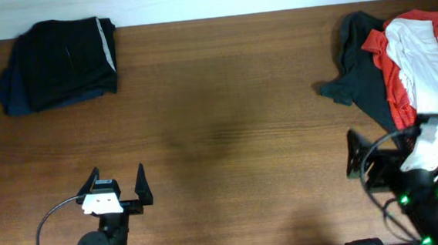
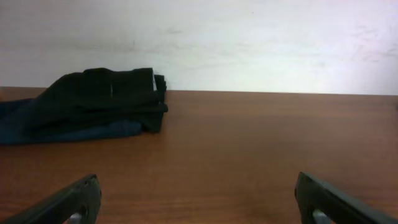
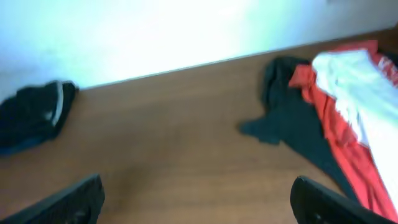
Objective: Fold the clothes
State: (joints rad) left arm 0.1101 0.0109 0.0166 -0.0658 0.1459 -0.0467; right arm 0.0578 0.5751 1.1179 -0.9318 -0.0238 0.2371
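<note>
Both my claws are spread wide and hold nothing: the left gripper (image 1: 117, 176) sits at seven o'clock on the table (image 1: 227, 122), the right gripper (image 3: 196, 193) at four. The folded dark stack (image 1: 60, 64) lies at ten o'clock. The unfolded red-and-white shirt (image 1: 423, 62) overlaps a dark garment (image 1: 357, 59) at two o'clock. My worry is pinching both layers together, or the white hem snagging my right wrist and dragging the heap off the edge.

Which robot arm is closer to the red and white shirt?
Right. The right arm's fingers sit just beside the red and white shirt. The left arm's fingers are far across the table, nearer the dark folded pile.
</note>
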